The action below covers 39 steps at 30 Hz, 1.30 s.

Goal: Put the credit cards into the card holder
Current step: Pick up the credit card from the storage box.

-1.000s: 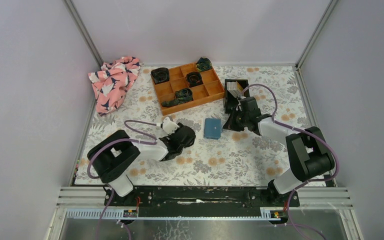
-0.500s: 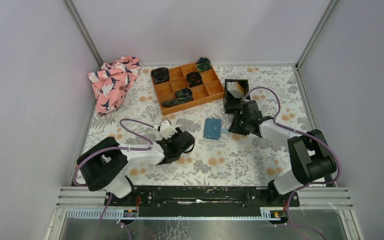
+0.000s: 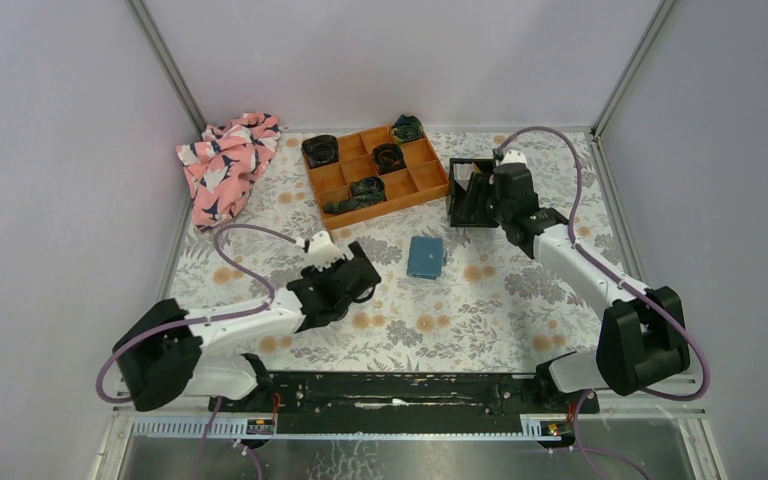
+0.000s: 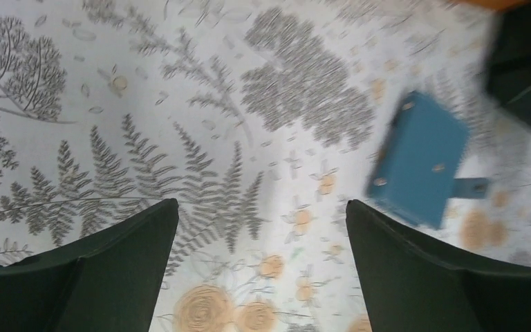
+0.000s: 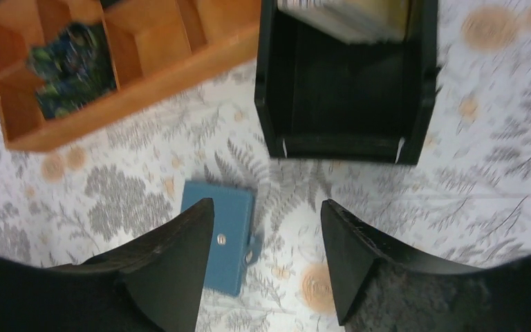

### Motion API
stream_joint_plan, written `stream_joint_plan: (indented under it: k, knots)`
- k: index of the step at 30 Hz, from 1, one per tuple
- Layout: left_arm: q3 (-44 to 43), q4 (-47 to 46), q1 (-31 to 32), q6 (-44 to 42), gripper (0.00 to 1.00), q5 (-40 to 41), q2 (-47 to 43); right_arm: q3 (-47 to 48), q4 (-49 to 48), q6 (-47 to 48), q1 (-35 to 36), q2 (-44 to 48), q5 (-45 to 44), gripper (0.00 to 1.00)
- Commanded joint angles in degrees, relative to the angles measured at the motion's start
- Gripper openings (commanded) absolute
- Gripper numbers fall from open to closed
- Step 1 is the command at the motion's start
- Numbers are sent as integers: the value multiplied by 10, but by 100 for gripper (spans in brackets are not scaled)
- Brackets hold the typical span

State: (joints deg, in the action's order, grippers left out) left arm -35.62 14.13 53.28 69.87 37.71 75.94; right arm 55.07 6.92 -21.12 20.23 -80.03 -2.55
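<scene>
The teal card holder lies folded shut on the flowered cloth, mid-table, with its strap tab sticking out to the right. My left gripper stands open a hand's width to its left; the left wrist view shows the card holder beyond the right finger, untouched. My right gripper hovers open above the black bin. In the right wrist view the card holder shows below and behind the left finger, and a pale stack of credit cards leans at the bin's far end. Both grippers are empty.
The small black square bin sits at the back right. An orange compartment tray with dark rolled items stands left of it. A pink patterned cloth lies bunched in the back left corner.
Both grippers have opened. The right arm has risen and swung from beside the card holder back over the black bin. The left arm has risen too. The card holder stays in place.
</scene>
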Motion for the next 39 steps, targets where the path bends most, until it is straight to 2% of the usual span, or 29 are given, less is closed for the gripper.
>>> stream_joint_plan:
  k: [1,4,6,9,12,21,39]
  knots:
    - [-30,-29,1,-68,100,59,-57,61,-71,18,-1,-14,-91,68]
    - [-44,-76,-5,-107,100,58,-69,139,-60,19,-3,-67,-99,70]
    - [-62,-97,-12,-130,100,54,-63,212,-19,42,-4,-122,-112,68]
    - [-75,-138,-25,-165,100,27,-50,305,35,60,-8,-207,-129,61]
    - [-81,-154,-43,-172,100,3,-37,356,72,58,-19,-253,-137,54]
    - [-78,-180,-72,-178,95,-23,-8,380,87,48,-52,-312,-95,50]
    - [-80,-206,-86,-180,93,-49,32,451,114,42,-88,-413,-21,56]
